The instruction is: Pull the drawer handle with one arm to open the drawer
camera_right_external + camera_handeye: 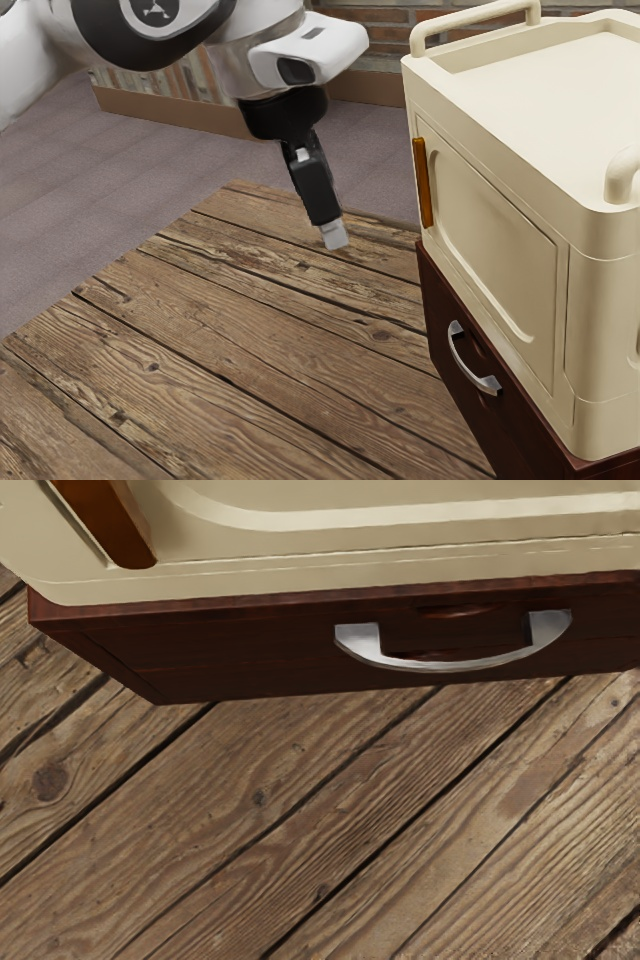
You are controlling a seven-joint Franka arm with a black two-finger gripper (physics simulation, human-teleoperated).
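A curved silver handle (474, 365) spans the dark red-brown drawer front (500, 422), both of its ends meeting the wood and its middle bowing outward. In the exterior view it lies between four and five o'clock from the black gripper (335, 235), lower than the tip and well apart from it. Whether the gripper is released or clenched cannot be told from this angle. The wrist view, taken from the hand, looks down on the bowed handle and the drawer front.

Outward from the handle, by the exterior view's clock, a cream cabinet (490, 235) rises at twelve above the dark wood, with an upright orange-brown strip (424, 184) on its face at eleven. A cream rail (475, 17) curves over the cabinet's top at twelve, and a second rail (622, 172) stands between one and two. Weathered planks (200, 330) spread toward nine o'clock, with gray-purple flooring (100, 225) past them near ten. The white arm (225, 60) reaches in from between ten and eleven; a brick wall (385, 35) backs the scene between eleven and twelve.
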